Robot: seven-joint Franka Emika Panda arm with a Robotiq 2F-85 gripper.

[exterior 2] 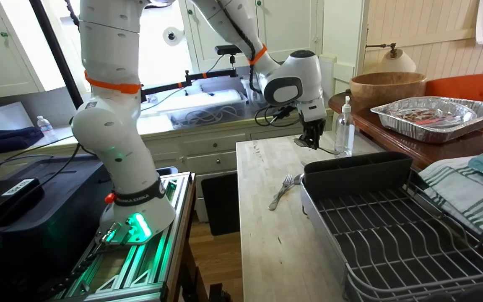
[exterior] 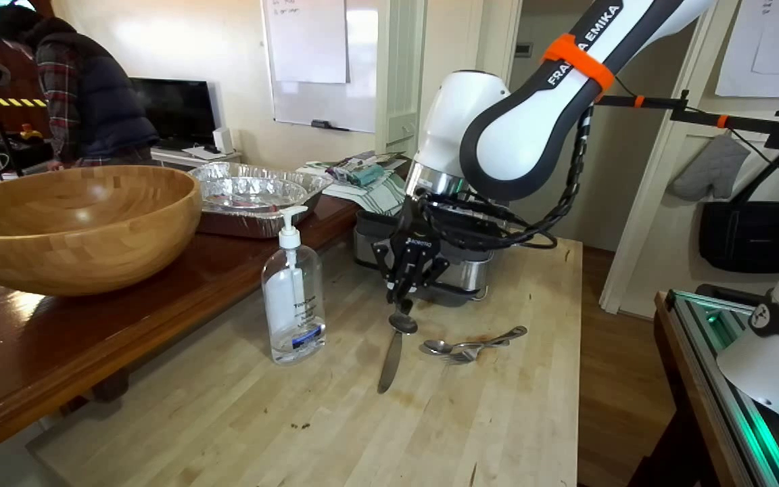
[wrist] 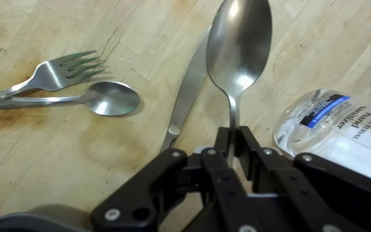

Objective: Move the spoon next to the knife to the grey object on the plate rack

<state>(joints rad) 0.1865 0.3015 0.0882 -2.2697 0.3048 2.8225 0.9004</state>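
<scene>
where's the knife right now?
In the wrist view, the knife lies on the table at upper centre, with the fork and loose spoon to its left and the held spoon, in the end effector, to its right.

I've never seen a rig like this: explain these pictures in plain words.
You are looking at a white robot arm ending in a pinching gripper. Two pictures come from cameras standing outside it; the close-up comes from a camera on its wrist. The gripper grips a spoon by the handle. On the light wooden table lie a knife, a fork and another spoon, those last two with handles overlapping. A sanitizer bottle also stands there, and so does a plate rack with a grey cutlery holder at one end.
</scene>
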